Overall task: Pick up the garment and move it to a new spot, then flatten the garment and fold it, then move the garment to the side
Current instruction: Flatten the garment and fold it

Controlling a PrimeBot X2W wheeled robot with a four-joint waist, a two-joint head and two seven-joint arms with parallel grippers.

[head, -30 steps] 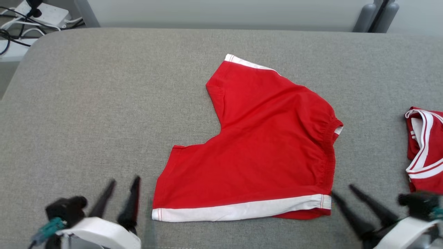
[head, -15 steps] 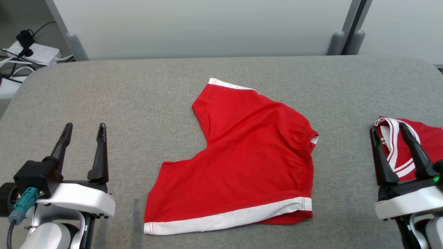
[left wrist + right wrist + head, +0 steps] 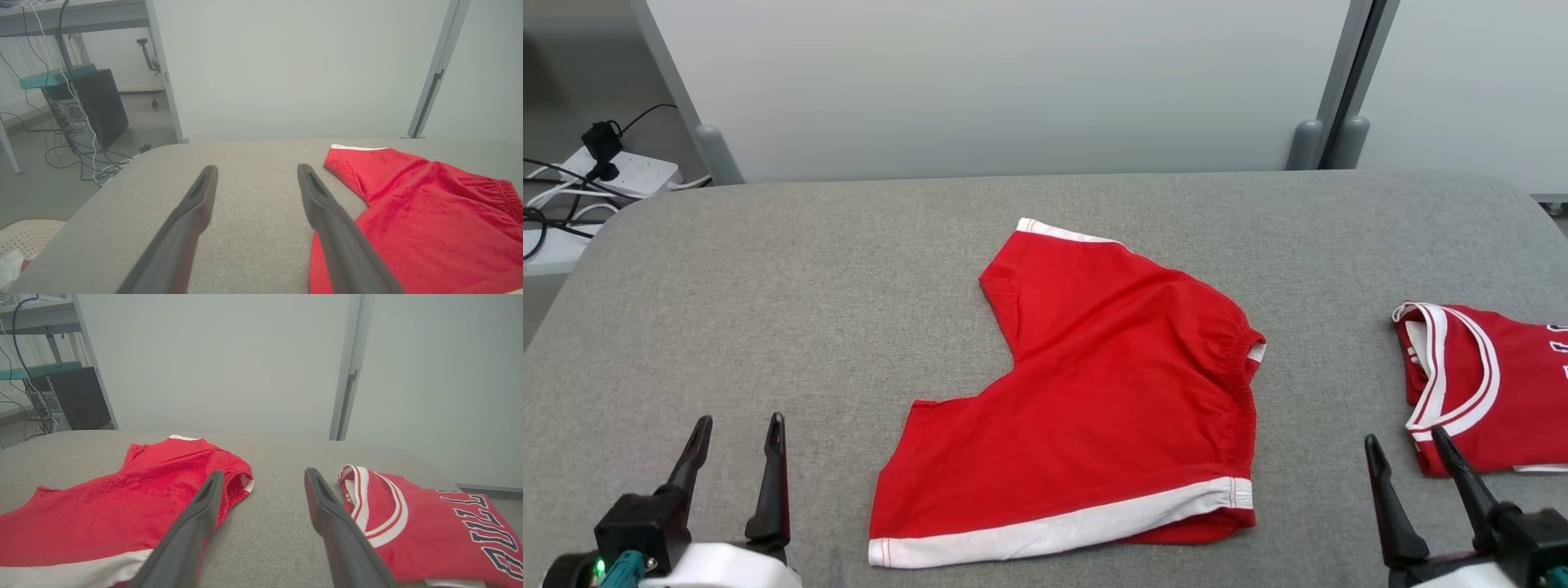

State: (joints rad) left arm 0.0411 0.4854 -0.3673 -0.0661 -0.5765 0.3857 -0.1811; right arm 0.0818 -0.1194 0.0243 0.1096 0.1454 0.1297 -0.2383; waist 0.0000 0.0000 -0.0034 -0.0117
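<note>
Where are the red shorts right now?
In the head view the red shorts lie centred on the grey table, between the left hand and right hand, left of the red jersey.

The head camera is looking down on the grey table (image 3: 768, 286); both wrist cameras are looking low along it toward the wall (image 3: 286, 61), sharing the red shorts (image 3: 1094, 392).

Saw only part of the red jersey (image 3: 1494, 400) at the grey table's (image 3: 768, 286) right edge, with the rest cut off. Read only some of its dark letters (image 3: 470, 516). Lost the red shorts' (image 3: 429, 228) near end below the left wrist view.
</note>
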